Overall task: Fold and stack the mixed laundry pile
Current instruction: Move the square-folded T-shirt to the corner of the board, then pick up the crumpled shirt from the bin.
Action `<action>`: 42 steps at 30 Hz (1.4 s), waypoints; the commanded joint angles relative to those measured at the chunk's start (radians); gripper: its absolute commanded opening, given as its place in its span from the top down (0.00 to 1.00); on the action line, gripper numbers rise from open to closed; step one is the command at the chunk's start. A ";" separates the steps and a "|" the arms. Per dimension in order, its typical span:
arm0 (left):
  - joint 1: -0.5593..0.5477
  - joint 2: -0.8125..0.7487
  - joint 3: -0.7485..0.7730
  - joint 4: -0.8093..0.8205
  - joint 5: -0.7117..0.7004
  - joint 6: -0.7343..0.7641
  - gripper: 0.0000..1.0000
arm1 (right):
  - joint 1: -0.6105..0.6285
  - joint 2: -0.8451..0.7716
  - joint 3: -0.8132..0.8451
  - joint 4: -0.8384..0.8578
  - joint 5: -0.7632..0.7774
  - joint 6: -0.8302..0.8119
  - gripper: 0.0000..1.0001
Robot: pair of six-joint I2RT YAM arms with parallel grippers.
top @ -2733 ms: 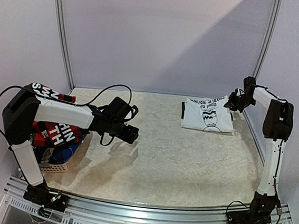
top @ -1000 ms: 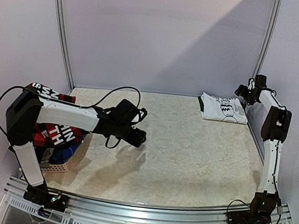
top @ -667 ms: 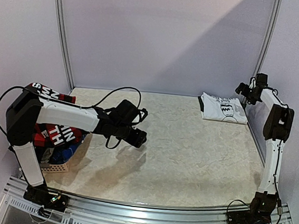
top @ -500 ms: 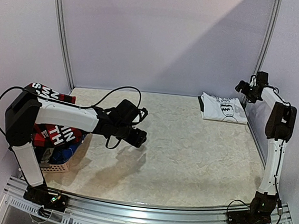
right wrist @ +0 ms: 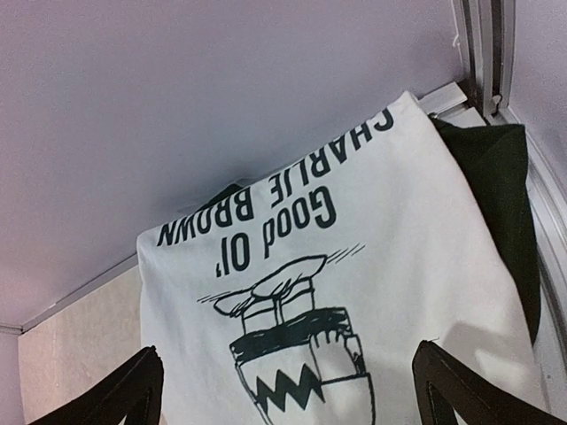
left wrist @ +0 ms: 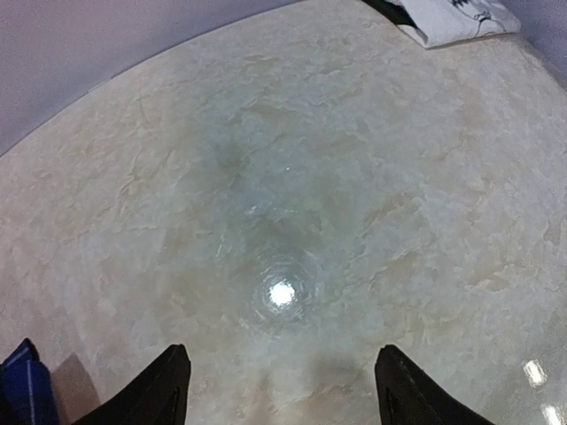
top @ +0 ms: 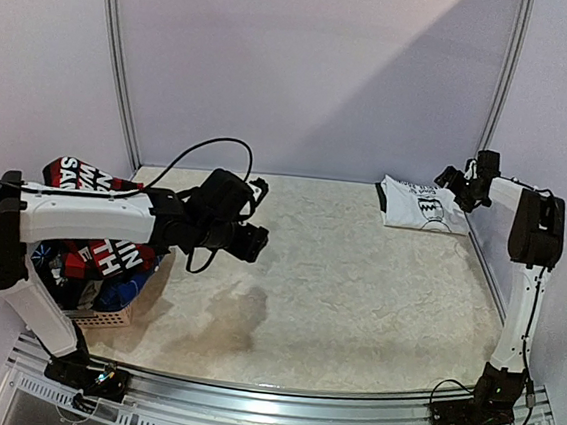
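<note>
While the left arm (top: 87,216) is crossing in front of it, the laundry pile (top: 76,175) is showing only in part. A red-black shirt (top: 108,256) with white lettering is lying uppermost, blue cloth is peeking out lower down, and the rest is sitting hidden inside the basket (top: 108,318) at the table's left edge. In the left wrist view only a blue plaid corner (left wrist: 22,390) is entering at the bottom left, cut off by the frame.

The T-shirt (top: 420,206) is lying folded flat in the far right corner of the table (top: 354,310), close against the back wall (right wrist: 177,106) and the right rail (right wrist: 483,53). In the right wrist view its print is reading upside down, the drawing is running off the bottom, and a dark green layer is showing along its right side.

The left gripper (top: 251,242) is hanging over the table's left-centre, fingers (left wrist: 168,394) spread, nothing between them. The right gripper (top: 452,179) is hovering at the T-shirt's far right corner, fingers (right wrist: 133,390) spread wide. They are not touching cloth.

A broad stretch of bare tabletop is lying between pile and T-shirt. The surface is looking like pale marbled stone, glossy, reflecting a light spot. The garments are looking soft and matte, and the basket is showing a woven lattice.
</note>
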 commanded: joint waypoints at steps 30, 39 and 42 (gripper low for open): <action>-0.244 0.171 0.359 -1.316 -0.672 -0.380 0.29 | 0.220 -0.396 -0.454 0.126 -0.044 -0.021 0.01; -0.221 0.104 0.313 -1.364 -0.658 -0.441 0.25 | 0.221 -0.432 -0.487 0.146 -0.103 -0.029 0.01; -0.182 0.066 0.266 -1.331 -0.642 -0.434 0.26 | 0.222 -0.438 -0.488 0.144 -0.107 -0.035 0.01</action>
